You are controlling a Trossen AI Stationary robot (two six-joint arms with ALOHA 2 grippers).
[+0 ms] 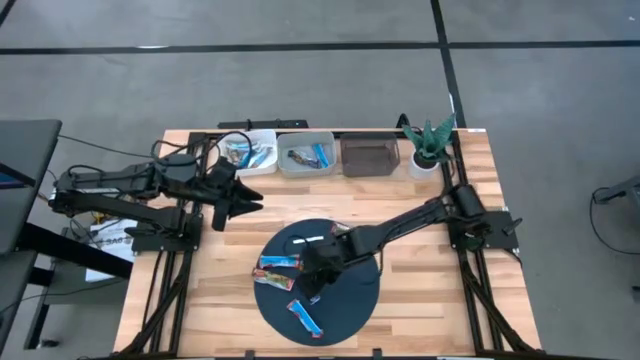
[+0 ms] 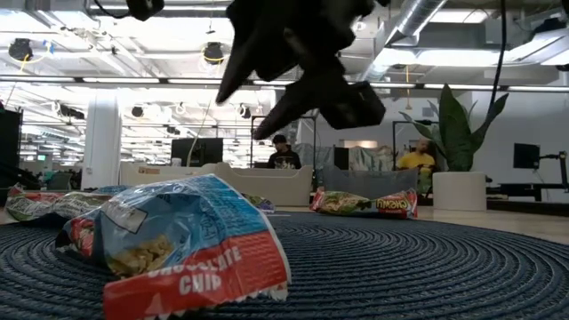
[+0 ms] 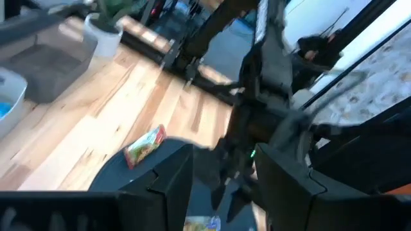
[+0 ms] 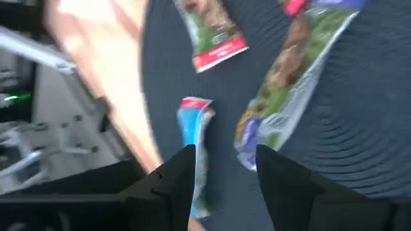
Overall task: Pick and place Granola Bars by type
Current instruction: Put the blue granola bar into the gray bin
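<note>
Right below the right end effector [image 4: 218, 167], whose two fingers stand spread apart and empty, a blue-wrapped bar [image 4: 194, 138] lies lengthwise on the dark round mat [image 1: 355, 300]; the split fingers straddle its line, which suits a descent onto that one bar. Just beside it, a longer green and silvery bar [image 4: 286, 83] lies at a slant, close enough that a sloppy closure could catch its edge. A little further from the fingers sits a bar with a red end [image 4: 212, 32].

From above, the right end effector [image 1: 318, 280] hovers over the middle of the mat, with bars to either side: one [image 1: 277, 264] and another [image 1: 274, 280] just beyond it, and a blue bar [image 1: 305, 318] toward the mat's near rim. These are loose and unsorted, so most of the task looks undone.

Farther off, along the desk's [image 1: 420, 320] back edge, three bins wait side by side: a white one [image 1: 252, 152] and a second [image 1: 306, 154] already hold bars, the dark third [image 1: 369, 156] looks empty, presumably one bin per type.

The left end effector [image 1: 243, 200] waits well apart from the mat, fingers released.
</note>
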